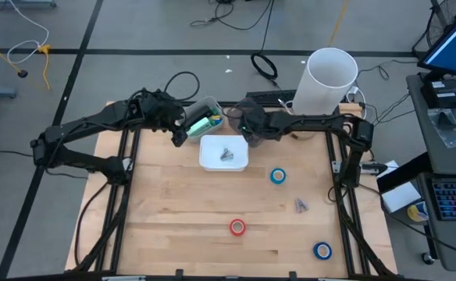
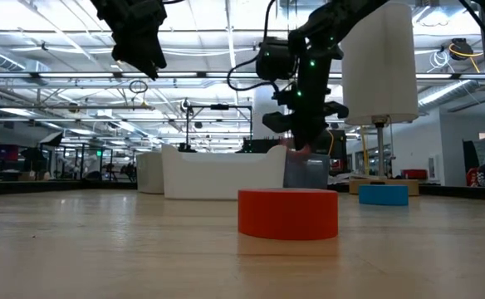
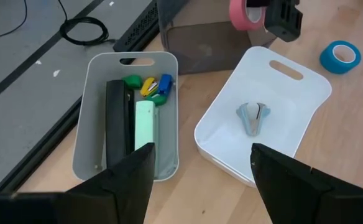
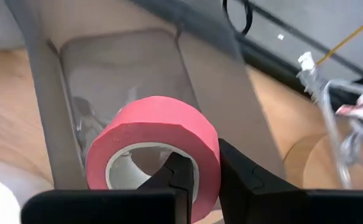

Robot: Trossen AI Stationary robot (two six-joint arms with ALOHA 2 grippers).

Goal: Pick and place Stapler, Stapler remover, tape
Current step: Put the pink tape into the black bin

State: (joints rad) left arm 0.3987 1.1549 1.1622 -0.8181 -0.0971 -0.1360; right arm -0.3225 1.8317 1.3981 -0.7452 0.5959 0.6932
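Left gripper (image 3: 197, 180) gapes wide; right gripper (image 4: 197, 180) (raised) is clamped.

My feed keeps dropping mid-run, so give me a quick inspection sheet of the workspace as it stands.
Surface: wooden table, red roll and a blue roll at the near side.
Job's things: pink tape roll over the smoky clear bin; staple remover in the white tray; another remover, red roll and two blue rolls on the wood; staplers in the grey bin.
Clutter: white cylinder.
Grippers: right pincer shut on the pink roll; left pincer open above the bins.
Cables: loops on the floor.
Surroundings: desk, keyboard.
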